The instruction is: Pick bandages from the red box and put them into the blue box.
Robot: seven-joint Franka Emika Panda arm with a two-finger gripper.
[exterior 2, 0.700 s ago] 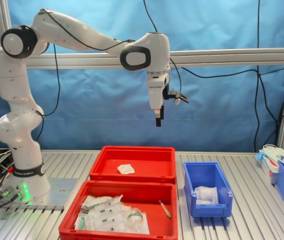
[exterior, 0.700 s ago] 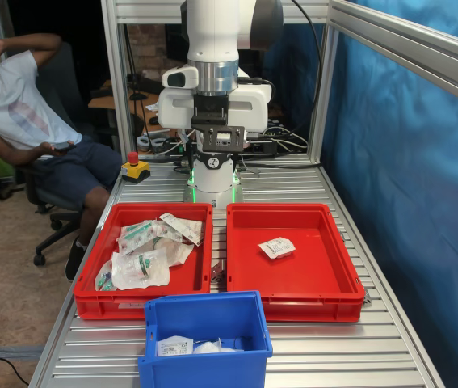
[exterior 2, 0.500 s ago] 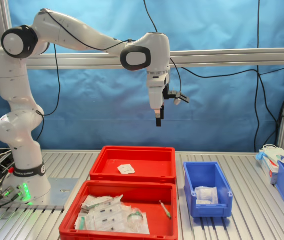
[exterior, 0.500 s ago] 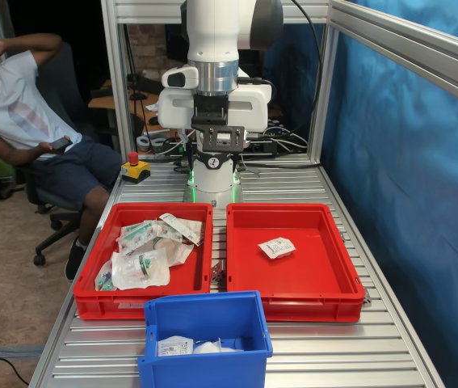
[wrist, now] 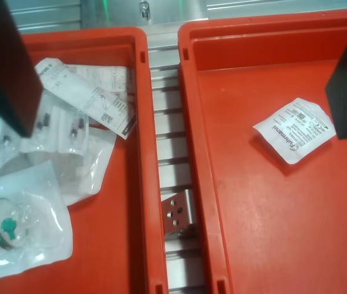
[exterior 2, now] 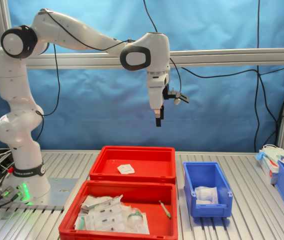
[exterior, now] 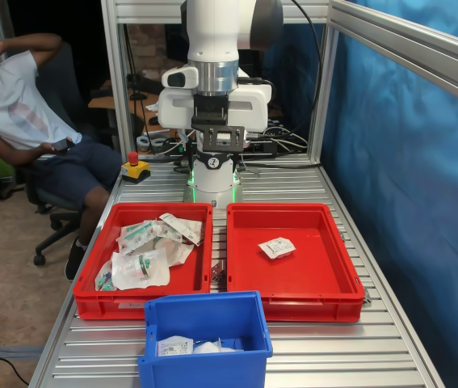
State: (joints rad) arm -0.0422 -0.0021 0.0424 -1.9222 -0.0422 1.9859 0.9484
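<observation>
My arm reaching forward, gripper (exterior 2: 158, 119) pointing straight down high above the red box (exterior 2: 133, 172), fingers spread, looks empty, one bandage (wrist: 294, 129) below.

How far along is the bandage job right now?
Done: white packets already lie in the blue box. In hand: nothing; the gripper hangs high above the trays, and the wrist view shows its fingers apart and empty. Left: one bandage lies in the red box, untouched. The other red tray holds larger packets.
</observation>
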